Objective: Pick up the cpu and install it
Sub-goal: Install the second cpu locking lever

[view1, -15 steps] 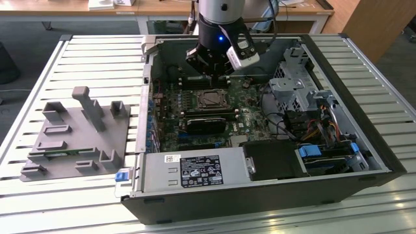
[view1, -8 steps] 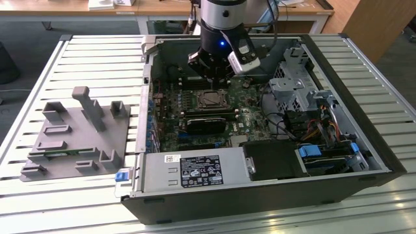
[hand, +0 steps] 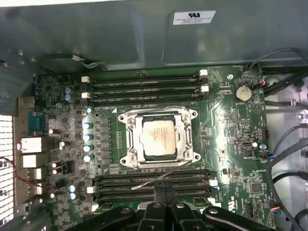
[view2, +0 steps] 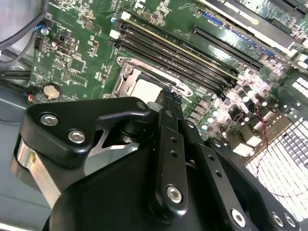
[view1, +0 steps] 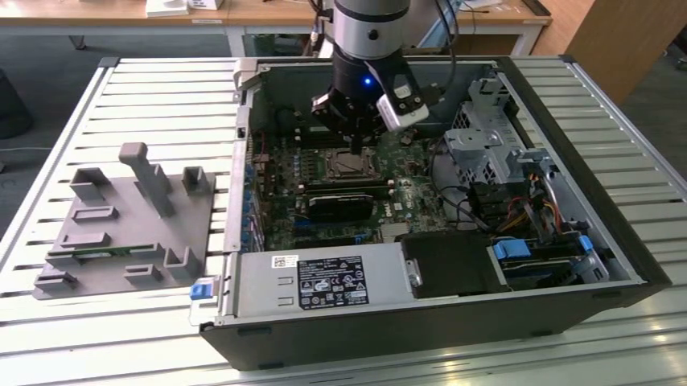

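Ext view: gripper (view1: 355,145) hangs inside open PC case (view1: 601,241), just above mobo socket (view1: 349,166). First wrist view: cpu (hand: 158,137) already seated in socket frame (hand: 159,139), fingertips (hand: 165,190) pressed together, holding nothing, beside it. Second wrist view: fingers (view2: 169,103) closed, empty, near cpu (view2: 144,89).

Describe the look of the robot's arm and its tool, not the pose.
In the exterior view the arm is a silver-grey cylinder with a black band, a small blue light glowing below it, and a white box fixed at its side. The tool is black. In the second wrist view its matte black linkage plates carry round silver bolt heads, over a bright metal body.
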Available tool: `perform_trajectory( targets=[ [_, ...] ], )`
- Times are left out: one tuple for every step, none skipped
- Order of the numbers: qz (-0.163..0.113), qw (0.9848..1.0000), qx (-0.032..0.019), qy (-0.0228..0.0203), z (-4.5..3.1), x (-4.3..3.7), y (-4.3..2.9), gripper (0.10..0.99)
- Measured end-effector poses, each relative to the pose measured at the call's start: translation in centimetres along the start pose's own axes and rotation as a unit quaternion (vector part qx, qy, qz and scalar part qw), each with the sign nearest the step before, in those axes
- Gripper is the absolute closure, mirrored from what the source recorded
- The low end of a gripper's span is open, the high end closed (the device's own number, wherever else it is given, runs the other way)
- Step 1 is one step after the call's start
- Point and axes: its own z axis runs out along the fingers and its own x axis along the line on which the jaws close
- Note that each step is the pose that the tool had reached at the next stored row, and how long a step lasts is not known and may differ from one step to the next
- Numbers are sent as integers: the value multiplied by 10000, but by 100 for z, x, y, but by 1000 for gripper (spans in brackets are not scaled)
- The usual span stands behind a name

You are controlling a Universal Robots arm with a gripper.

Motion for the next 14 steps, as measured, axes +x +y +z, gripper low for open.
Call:
perform_trajectory(
  targets=[
    [-1,10000,-3,1,16,-3,-1,980],
    [-1,10000,-4,1,28,-4,-2,980],
    [0,10000,-5,1,41,-4,-3,980],
    [0,10000,-6,1,55,-5,-3,980],
    [0,10000,-5,1,72,-7,-4,980],
    [0,10000,-6,1,90,-8,-5,980],
    [0,10000,-6,2,107,-8,-6,980],
    [0,10000,-7,2,125,-8,-8,980],
    [0,10000,-7,1,145,-8,-9,980],
    [0,10000,-7,2,162,-7,-11,980],
    [0,10000,-8,1,177,-7,-12,980],
    [0,10000,-7,2,185,-7,-12,980],
    [0,10000,-7,2,190,-8,-13,980],
    [0,10000,-7,2,197,-8,-13,980]
  ],
)
